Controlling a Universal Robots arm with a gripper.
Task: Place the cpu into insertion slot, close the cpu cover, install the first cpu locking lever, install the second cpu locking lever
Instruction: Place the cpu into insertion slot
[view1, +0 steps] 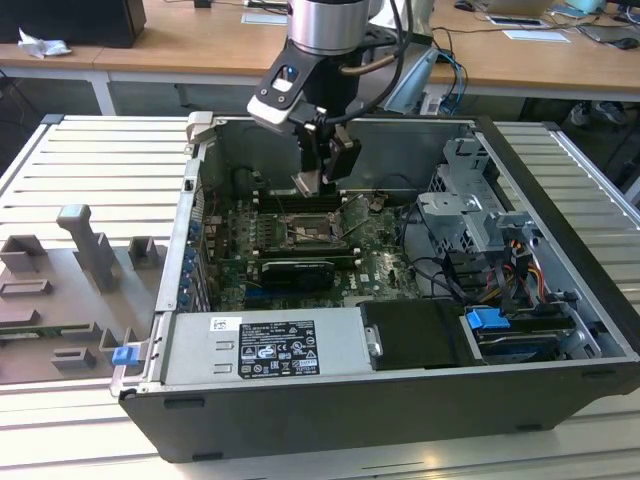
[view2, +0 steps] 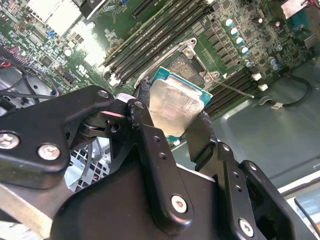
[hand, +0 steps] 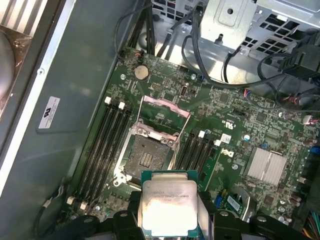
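Observation:
My gripper (view1: 322, 178) hangs inside the open computer case, shut on the cpu (view1: 306, 185). The cpu (hand: 170, 205) is a square chip with a pale metal top on a green edge, clamped between the two black fingers (hand: 216, 220). In the first wrist view it hovers above and just off to one side of the insertion slot (hand: 147, 157), a dark square socket with a silvery rim. The cpu cover (hand: 162, 112) stands flipped up at the socket's far edge. In the second wrist view the cpu (view2: 175, 107) overlaps the insertion slot (view2: 187, 65), and a thin wire lever (view2: 233, 89) sticks out beside it.
Long black memory slots (hand: 102, 145) flank the socket on both sides. A black card (view1: 295, 272) lies nearer the power supply (view1: 265, 345). The drive cage (view1: 470, 200) and cable bundles crowd the exterior view's right. A grey fixture tray (view1: 70, 290) sits outside the case.

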